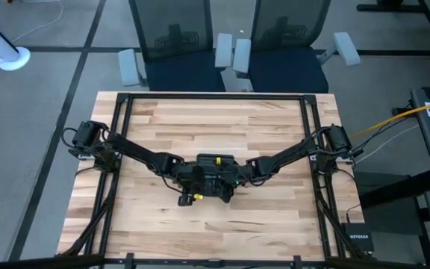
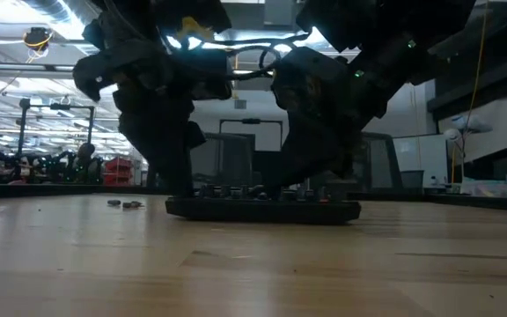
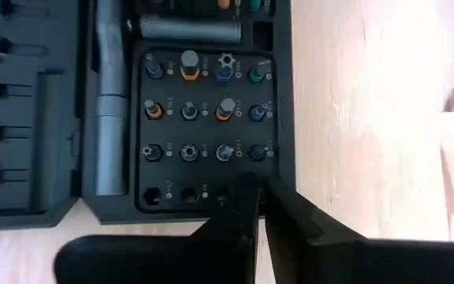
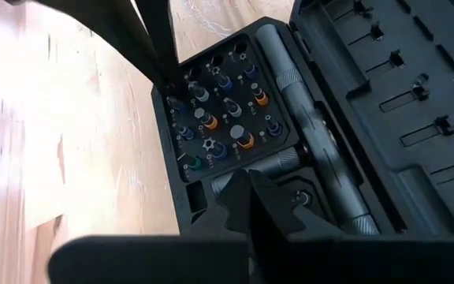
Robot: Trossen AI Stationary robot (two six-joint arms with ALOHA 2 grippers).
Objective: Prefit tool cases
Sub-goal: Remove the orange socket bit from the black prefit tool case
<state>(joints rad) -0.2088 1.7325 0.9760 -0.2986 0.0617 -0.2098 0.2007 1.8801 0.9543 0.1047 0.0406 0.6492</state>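
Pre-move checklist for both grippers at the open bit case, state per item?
1. Small black plastic hinged tool case open and lying flat on the wooden table: ok.
2. Left gripper shut, fingertips at the last row of the bit grid: ok.
3. Bit held between the left fingertips: cannot tell, the tips hide it.
4. Right gripper shut, over the case end beside the grey metal driver handle: ok.
5. Last row of slots filled: not ok, at least two look empty.
6. Loose dark bits off to the side on the table, away from the case: ok.
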